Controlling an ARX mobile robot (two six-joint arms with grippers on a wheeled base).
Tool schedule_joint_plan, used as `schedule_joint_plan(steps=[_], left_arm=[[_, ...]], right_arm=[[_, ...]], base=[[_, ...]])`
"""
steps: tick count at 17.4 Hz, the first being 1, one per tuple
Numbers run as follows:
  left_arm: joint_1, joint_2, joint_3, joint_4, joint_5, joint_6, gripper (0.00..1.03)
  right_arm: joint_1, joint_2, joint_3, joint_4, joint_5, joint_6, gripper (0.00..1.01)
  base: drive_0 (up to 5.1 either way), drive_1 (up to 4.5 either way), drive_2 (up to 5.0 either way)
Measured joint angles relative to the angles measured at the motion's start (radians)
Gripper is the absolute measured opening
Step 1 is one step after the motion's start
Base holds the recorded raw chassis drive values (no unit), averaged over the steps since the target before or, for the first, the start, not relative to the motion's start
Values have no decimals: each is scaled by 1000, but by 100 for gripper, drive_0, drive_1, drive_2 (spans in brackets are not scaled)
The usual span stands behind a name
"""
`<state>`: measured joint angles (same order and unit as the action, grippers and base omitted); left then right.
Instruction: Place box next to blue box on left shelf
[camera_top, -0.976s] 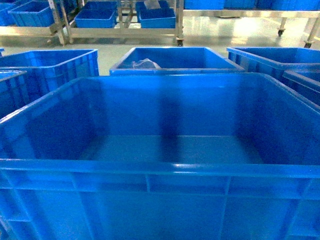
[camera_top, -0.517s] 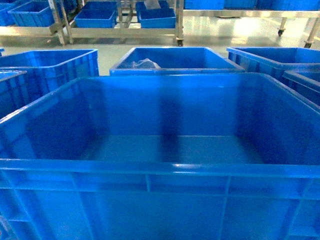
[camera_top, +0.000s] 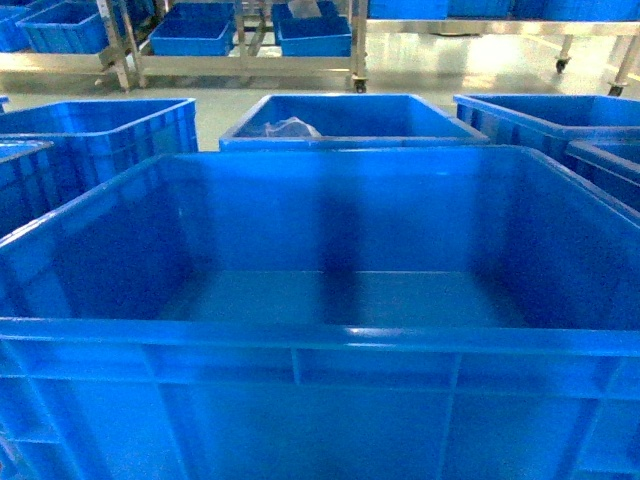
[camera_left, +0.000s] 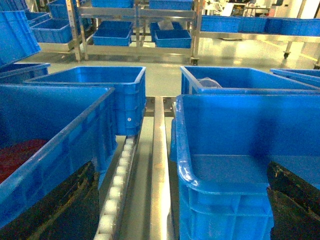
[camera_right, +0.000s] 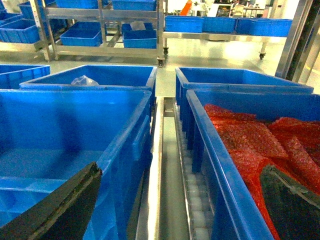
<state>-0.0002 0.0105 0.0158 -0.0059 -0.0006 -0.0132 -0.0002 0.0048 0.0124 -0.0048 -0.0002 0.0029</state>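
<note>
Box (camera_top: 320, 330): fills the head view's foreground, nothing inside it.
Neighbour crate (camera_top: 350, 120): at 12 o'clock, holding crumpled plastic (camera_top: 285, 128).
Left gripper (camera_left: 180, 200): jaws spread around box's corner.
Right gripper (camera_right: 180, 200): jaws parted, no finger inside box.

- A blue crate (camera_top: 350, 120) sits right behind the big one. Something thin, clear and crumpled (camera_top: 288, 127) lies in its left corner.
- Another blue crate (camera_top: 110, 130) sits to the left, and one more (camera_top: 530, 115) to the right.
- In the right wrist view, a blue crate (camera_right: 220, 165) holds red crinkly stuff (camera_right: 255, 140).
- In the left wrist view, a row of small white rollers (camera_left: 117, 185) runs between the crates, beside a shiny metal rail (camera_left: 159, 170).
- Far back, metal shelves on wheels (camera_top: 240, 65) hold small blue bins (camera_top: 195, 35).
- The floor (camera_top: 450, 70) is pale green and shiny.
</note>
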Motion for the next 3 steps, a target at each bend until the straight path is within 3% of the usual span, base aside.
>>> schedule_joint_plan(steps=[3], left_arm=[[0, 0, 0, 0, 0, 0, 98]], right_arm=[[0, 0, 0, 0, 0, 0, 98]], base=[[0, 0, 0]])
